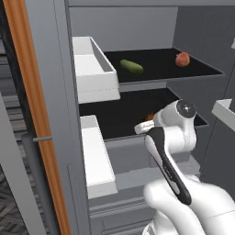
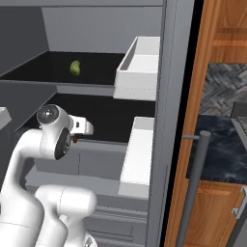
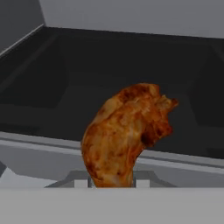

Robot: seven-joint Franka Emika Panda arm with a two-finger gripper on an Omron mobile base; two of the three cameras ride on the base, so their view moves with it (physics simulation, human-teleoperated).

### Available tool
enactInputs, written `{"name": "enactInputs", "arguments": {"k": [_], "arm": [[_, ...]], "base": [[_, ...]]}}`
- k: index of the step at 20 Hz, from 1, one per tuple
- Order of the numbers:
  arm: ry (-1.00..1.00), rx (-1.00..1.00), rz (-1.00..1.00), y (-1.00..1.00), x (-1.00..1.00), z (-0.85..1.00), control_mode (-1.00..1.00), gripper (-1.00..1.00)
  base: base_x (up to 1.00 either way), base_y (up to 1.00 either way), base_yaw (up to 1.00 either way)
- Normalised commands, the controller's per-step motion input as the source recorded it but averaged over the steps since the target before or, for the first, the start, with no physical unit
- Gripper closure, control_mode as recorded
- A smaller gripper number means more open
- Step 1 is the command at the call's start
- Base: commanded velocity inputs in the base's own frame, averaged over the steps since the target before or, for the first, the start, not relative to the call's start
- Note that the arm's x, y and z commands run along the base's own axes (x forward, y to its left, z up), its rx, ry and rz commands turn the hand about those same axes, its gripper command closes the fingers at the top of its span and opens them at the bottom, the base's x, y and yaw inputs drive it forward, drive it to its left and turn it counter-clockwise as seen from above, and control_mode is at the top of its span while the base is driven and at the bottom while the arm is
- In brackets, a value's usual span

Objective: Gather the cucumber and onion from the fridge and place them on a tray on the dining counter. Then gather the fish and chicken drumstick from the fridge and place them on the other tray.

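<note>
Hand view: chicken drumstick (image 3: 129, 133) at frame centre, rising from the bottom edge, fat end up, over the black fridge shelf (image 3: 57, 83). Gripper (image 3: 112, 183) narrowed on its thin lower end, so it looks held. Judged light, stiff, lumpy, maybe greasy: narrow bone end is the place to pinch. Cucumber (image 1: 131, 66) and onion (image 1: 182, 59) upper right of left base view, top shelf
</note>
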Motion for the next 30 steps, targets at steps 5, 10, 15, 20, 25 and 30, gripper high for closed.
{"name": "enactInputs", "arguments": {"k": [5, 10, 15, 20, 25, 30], "arm": [[-0.05, 0.03, -0.03, -0.09, -0.85, 0.61, -1.00, 1.00], [-0.04, 0.02, -0.03, -0.06, -0.87, 0.66, -1.00, 1.00], [-0.01, 0.01, -0.03, -0.03, -0.95, 0.51, -1.00, 1.00], [0.00, 0.01, -0.03, -0.01, -0.98, 0.18, -1.00, 1.00], [0.00, 0.00, -0.01, 0.01, -0.39, 0.00, -1.00, 1.00], [0.00, 0.00, 0.00, 0.00, 0.00, 0.00, -1.00, 1.00]], "base": [[0.00, 0.00, 0.00], [0.00, 0.00, 0.00], [0.00, 0.00, 0.00], [0.00, 0.00, 0.00], [0.00, 0.00, 0.00], [0.00, 0.00, 0.00]]}}
